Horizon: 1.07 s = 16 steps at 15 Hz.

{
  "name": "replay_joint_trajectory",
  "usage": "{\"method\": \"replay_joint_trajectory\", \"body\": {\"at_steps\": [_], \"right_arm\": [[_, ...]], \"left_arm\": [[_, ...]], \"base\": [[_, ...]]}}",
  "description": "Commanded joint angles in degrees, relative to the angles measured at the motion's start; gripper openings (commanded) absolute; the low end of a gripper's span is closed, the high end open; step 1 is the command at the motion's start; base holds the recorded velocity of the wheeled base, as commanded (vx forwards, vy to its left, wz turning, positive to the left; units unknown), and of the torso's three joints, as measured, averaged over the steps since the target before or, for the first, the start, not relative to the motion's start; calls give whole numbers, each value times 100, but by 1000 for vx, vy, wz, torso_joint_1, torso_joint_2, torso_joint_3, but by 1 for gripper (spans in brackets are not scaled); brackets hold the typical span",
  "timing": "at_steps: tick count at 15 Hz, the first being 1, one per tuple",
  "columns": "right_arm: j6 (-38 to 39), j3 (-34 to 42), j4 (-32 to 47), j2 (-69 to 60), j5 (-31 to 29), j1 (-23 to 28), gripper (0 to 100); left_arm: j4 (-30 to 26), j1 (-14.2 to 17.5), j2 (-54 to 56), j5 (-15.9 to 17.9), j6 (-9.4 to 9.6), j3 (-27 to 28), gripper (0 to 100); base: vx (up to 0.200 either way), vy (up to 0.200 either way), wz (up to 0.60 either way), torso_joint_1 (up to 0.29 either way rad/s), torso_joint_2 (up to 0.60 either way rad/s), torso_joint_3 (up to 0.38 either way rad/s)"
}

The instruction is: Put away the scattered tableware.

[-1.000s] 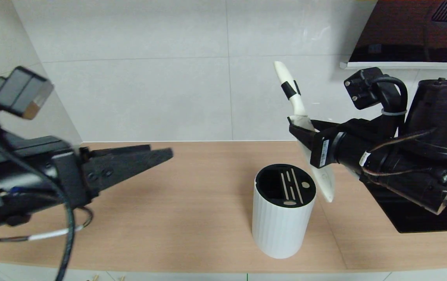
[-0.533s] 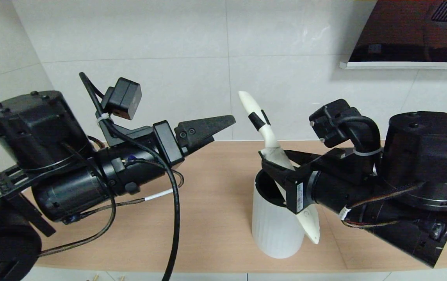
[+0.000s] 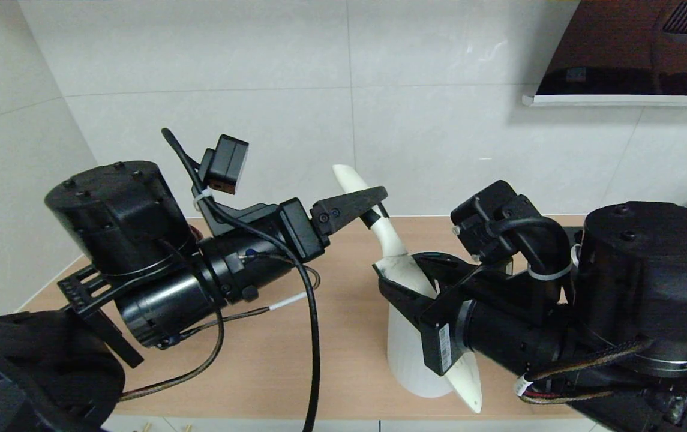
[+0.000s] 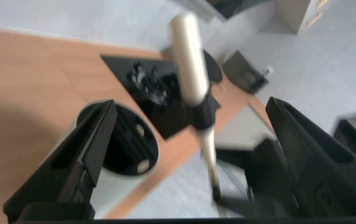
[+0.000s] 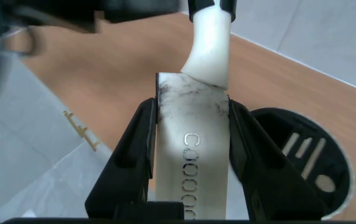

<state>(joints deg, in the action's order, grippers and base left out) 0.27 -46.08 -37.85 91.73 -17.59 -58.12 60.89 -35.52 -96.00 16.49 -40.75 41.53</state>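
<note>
Head view: a white ribbed holder (image 3: 406, 354) stands on the wooden counter (image 3: 331, 336). The right gripper (image 3: 409, 279) hangs above the holder's top and is clamped on a white knife (image 3: 388, 243) where handle meets blade. The knife is tilted. Its handle rises up and away to the left of the holder, and its blade end shows in front of the holder's right side. The left gripper (image 3: 367, 201) is higher than the holder and to its left, at the black band on the handle. One of its fingers (image 3: 349, 207) crosses in front of that handle.

Left wrist view: the left gripper (image 4: 190, 102) has its jaws wide apart. The knife (image 4: 187, 50) handle stands between them, clear of both fingers. The holder's (image 4: 125, 140) black slotted top lies beyond the jaws on the counter (image 4: 16, 74), with a black hob (image 4: 147, 81) just past the holder.

Right wrist view: the right gripper (image 5: 190, 104) presses both fingers against the edges of the knife (image 5: 209, 37) at the top of its scuffed blade. The holder (image 5: 302, 155) sits below and to one side of the gripper. Its open black top with slots is not under the blade.
</note>
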Motion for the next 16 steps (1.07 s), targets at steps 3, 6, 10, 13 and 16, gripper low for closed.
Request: {"method": "replay_joint_trajectory", "body": {"at_steps": [3,6,10,13,16], "right_arm": [[0,20,-38,90,1,-67,0],[0,64,-47,81,1,-111,0],[0,82,-38,64,1,-129,0],[0,82,-47,55,1,-147,0],[0,90,-56,2,1,-147,0]], "left_arm": [[46,-130,-209,-6,6,4,100],[54,-130,-209,-23,6,30,100],[54,-130,-191,-23,6,39,0],[54,-130,-200,-15,15,39,0],[46,-130,-191,-15,15,39,0]], "base": [[0,0,0,0,0,0],[0,0,0,0,0,0],[0,0,0,0,0,0],[0,0,0,0,0,0],[0,0,0,0,0,0]]}}
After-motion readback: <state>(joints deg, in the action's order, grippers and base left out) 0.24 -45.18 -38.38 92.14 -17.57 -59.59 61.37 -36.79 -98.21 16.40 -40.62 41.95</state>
